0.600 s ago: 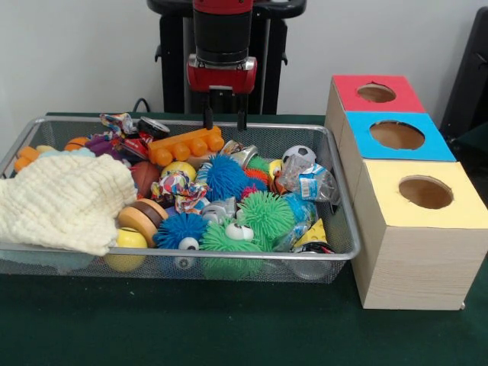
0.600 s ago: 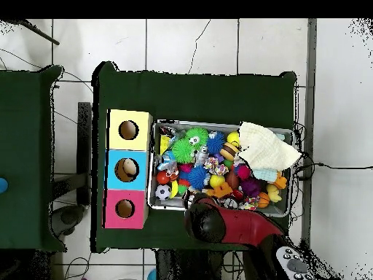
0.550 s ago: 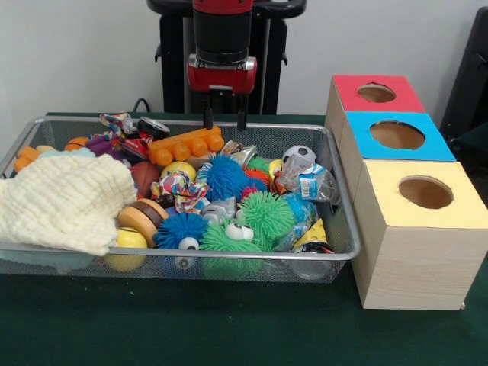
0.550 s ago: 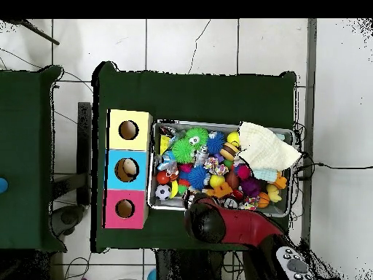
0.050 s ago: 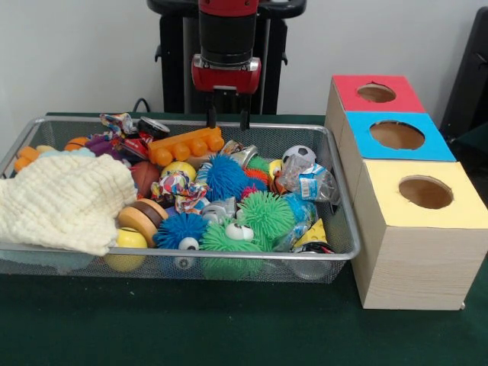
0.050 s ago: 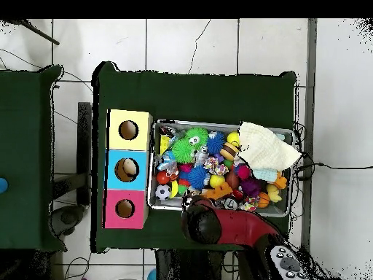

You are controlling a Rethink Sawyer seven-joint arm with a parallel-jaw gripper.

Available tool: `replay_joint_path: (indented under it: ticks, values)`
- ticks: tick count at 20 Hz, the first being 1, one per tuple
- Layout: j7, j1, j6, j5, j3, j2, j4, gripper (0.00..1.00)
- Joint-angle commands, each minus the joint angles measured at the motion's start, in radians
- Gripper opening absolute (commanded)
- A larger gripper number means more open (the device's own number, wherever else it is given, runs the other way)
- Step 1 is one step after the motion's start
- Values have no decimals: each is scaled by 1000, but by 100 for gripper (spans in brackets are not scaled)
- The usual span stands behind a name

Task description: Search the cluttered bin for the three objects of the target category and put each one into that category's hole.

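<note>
A wire mesh bin (image 5: 335,200) (image 6: 285,211) holds a heap of toys: spiky rubber balls in blue (image 5: 226,177), green (image 5: 266,213) and another blue (image 5: 181,229), a small soccer ball (image 5: 300,155), an orange knobbed toy (image 5: 185,146) and a crinkled plastic packet (image 5: 309,183). My gripper (image 5: 228,120) hangs above the bin's far rim, just right of the orange toy, open and holding nothing. From overhead the arm's head (image 6: 203,222) covers the gripper. Beside the bin stand three boxes with round holes, topped red (image 5: 377,93), blue (image 5: 396,136) and yellow (image 5: 425,192).
A cream knitted cloth (image 5: 65,200) (image 6: 267,146) drapes over one end of the bin and its rim. A wooden disc toy (image 5: 142,216) and a rope knot (image 5: 178,188) lie near the middle. The table wears dark green cloth (image 5: 191,328).
The gripper has shifted slightly to the right over the bin's far rim. The toys have not moved.
</note>
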Motion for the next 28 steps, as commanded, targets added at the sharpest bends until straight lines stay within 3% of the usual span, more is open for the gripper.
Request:
replay_joint_path:
  ticks: [1, 12, 24, 28]
  values:
    - [117, 57, 15, 2, -48, 174, -176, 100]
    - [65, 9, -32, -30, -32, 276, -260, 100]
    - [28, -39, 43, -27, 12, 249, -292, 100]
    - [44, -33, 27, -22, 8, 276, -319, 100]
